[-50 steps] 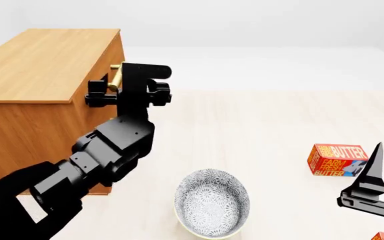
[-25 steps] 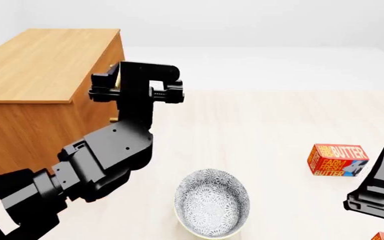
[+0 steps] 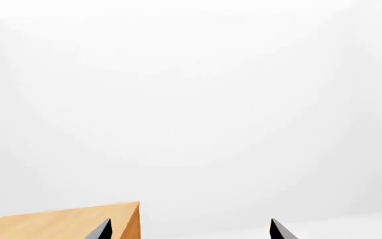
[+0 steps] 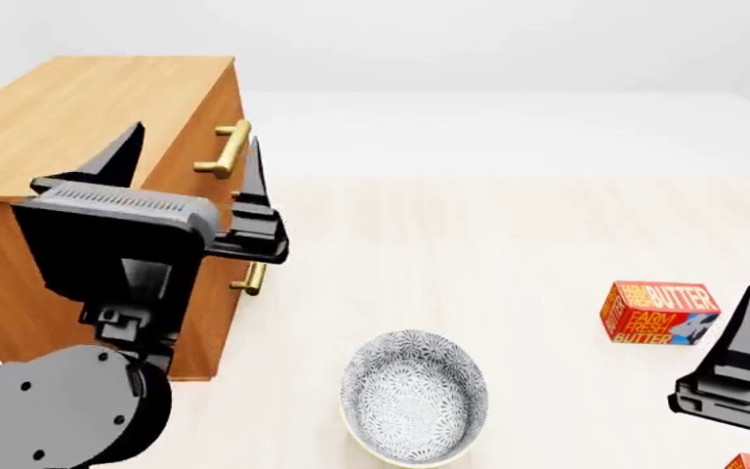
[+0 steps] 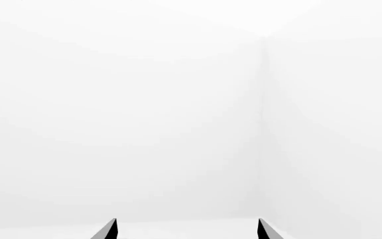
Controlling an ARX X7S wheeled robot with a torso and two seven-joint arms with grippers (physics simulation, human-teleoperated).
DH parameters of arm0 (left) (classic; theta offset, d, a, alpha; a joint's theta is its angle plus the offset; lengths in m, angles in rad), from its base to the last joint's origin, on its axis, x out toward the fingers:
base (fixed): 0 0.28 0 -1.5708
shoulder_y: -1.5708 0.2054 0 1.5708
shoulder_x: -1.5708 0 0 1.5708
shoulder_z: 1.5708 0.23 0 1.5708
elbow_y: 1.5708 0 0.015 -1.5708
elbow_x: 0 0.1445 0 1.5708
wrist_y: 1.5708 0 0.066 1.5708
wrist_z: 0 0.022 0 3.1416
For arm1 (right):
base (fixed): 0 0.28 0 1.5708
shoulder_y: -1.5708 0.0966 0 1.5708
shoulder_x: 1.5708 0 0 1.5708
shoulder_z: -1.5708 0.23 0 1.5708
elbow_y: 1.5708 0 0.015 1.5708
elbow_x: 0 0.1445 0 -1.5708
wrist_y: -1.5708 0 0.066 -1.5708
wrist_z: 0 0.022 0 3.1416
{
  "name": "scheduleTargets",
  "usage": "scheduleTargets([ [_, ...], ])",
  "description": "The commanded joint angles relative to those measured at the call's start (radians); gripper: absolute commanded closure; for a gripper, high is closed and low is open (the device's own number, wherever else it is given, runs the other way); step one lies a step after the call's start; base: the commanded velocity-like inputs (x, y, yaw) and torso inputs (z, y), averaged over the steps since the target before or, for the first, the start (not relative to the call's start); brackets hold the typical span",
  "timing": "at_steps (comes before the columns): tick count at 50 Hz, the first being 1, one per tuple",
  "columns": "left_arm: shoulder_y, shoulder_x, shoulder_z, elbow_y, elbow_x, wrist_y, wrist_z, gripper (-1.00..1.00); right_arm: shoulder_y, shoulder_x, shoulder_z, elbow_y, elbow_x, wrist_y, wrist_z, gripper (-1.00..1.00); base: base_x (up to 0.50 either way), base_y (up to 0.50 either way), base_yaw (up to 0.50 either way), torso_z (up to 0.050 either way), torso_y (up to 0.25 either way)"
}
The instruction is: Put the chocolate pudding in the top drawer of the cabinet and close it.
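- Pudding search: finds no chocolate pudding in any view; sees only a butter box [image 4: 656, 313], a patterned bowl [image 4: 414, 396] and a sliver of another red box [image 4: 748, 461], cut by the frame edge and unreadable.
- Cabinet [image 4: 89, 107] at the left of the table [image 4: 506, 225]: top drawer [image 4: 226, 103] apparently flush with the front, brass handle [image 4: 228, 149] free of any grip.
- Left gripper [image 4: 192, 147]: raised just before the cabinet front, fingers spread wide and pointing up, holding nothing, clear of the handle.
- Right gripper [image 5: 186, 231]: low at the right, near the butter box, fingers likewise apart and empty.
- Step in hand: cannot settle. Fits a shut drawer with the pudding already inside as well as a drawer waiting to be pulled, pudding out of frame.
- Next move: calls for locating the pudding before anything else, either by a look at the cut-off red box or at the table beyond the frame.
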Motion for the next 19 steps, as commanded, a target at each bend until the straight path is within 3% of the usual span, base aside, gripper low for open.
scheduleTargets([
  [1, 0.093, -0.269, 0.019, 0.261, 0.086, 0.145, 0.013, -1.00, -0.022, 0.006, 0.011, -0.008, -0.015, -0.007, 0.009, -1.00, 0.00, 0.00, 0.00, 0.000, 0.000],
  [19, 0.193, -0.414, 0.037, 0.293, 0.218, 0.340, 0.026, -1.00, 0.001, -0.013, 0.008, -0.015, -0.013, 0.020, -0.007, -1.00, 0.00, 0.00, 0.00, 0.000, 0.000],
])
